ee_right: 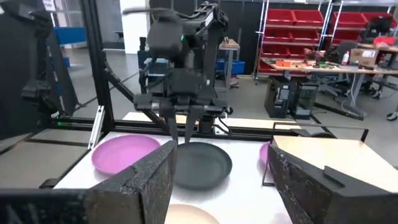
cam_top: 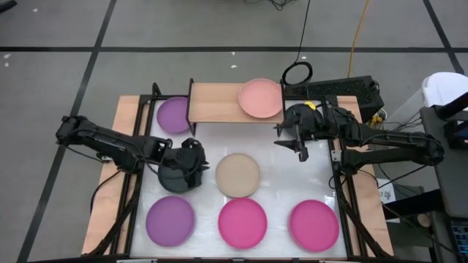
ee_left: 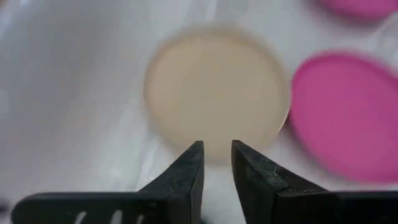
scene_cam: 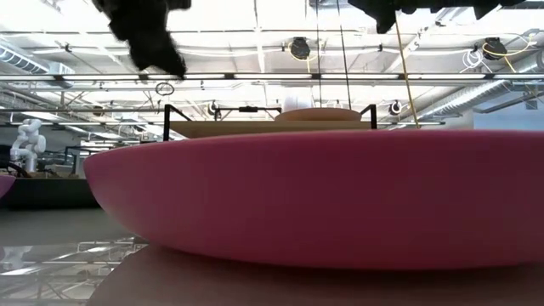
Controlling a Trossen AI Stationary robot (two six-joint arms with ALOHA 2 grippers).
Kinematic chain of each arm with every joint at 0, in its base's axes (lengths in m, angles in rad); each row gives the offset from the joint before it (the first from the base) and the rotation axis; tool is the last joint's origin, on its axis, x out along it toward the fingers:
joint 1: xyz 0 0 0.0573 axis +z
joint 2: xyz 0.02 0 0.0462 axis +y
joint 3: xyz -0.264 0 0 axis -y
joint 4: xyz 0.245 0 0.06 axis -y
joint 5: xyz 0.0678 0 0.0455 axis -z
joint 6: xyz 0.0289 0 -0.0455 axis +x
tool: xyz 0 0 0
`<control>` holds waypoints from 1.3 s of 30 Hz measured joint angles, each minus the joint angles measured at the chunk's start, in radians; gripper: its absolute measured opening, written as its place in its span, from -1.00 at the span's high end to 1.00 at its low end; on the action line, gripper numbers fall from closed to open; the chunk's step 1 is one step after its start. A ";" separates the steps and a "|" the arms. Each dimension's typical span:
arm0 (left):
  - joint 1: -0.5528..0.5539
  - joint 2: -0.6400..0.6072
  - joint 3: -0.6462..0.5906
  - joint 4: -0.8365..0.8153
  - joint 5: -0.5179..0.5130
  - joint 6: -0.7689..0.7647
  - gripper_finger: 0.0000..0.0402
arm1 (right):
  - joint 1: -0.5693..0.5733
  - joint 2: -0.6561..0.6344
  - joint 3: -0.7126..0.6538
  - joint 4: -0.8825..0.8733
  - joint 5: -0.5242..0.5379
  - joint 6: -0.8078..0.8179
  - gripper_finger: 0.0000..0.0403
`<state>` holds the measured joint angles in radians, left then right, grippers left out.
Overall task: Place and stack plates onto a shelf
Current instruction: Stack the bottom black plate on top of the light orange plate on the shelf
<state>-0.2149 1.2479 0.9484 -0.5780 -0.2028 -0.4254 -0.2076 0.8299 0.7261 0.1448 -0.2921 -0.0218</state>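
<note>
The light-wood shelf (cam_top: 219, 102) stands at the table's far edge, and a salmon pink plate (cam_top: 261, 97) lies on its right end. On the white table lie a purple plate (cam_top: 174, 115) left of the shelf, a black plate (cam_top: 175, 179), a beige plate (cam_top: 238, 174), and a near row of one purple plate (cam_top: 170, 220) and two magenta plates (cam_top: 243, 222) (cam_top: 314, 224). My left gripper (ee_left: 217, 152) hangs over the black plate's right side. It points slantwise at the beige plate (ee_left: 214, 93), its fingers a narrow gap apart and empty. My right gripper (ee_right: 217, 186) is partly open and empty, near the shelf's right end.
In the low view a magenta plate (scene_cam: 323, 195) fills the foreground, hiding most of the table. Black frame rails (cam_top: 135, 183) run along the table's left and right sides. A cable loop (cam_top: 297, 73) and a dark box (cam_top: 344, 89) sit behind the shelf's right end.
</note>
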 joint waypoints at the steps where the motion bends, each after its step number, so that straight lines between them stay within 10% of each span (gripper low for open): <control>1: -0.004 0.009 -0.001 -0.029 0.001 -0.027 0.50 | 0.004 0.000 0.000 0.000 0.000 0.007 -0.15; 11: -0.070 0.191 -0.001 -0.116 0.044 -0.228 -0.01 | 0.050 -0.001 0.000 0.002 0.001 0.010 -0.15; 31: -0.050 0.447 0.000 -0.187 0.090 -0.420 -0.03 | 0.053 0.000 0.000 -0.022 0.007 0.010 -0.15; 39: -0.028 0.447 0.001 -0.196 0.086 -0.420 0.55 | 0.053 0.000 0.000 -0.022 0.007 0.016 -0.15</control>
<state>-0.2434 1.6951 0.9489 -0.7740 -0.1169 -0.8451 -0.1547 0.8295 0.7265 0.1226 -0.2852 -0.0053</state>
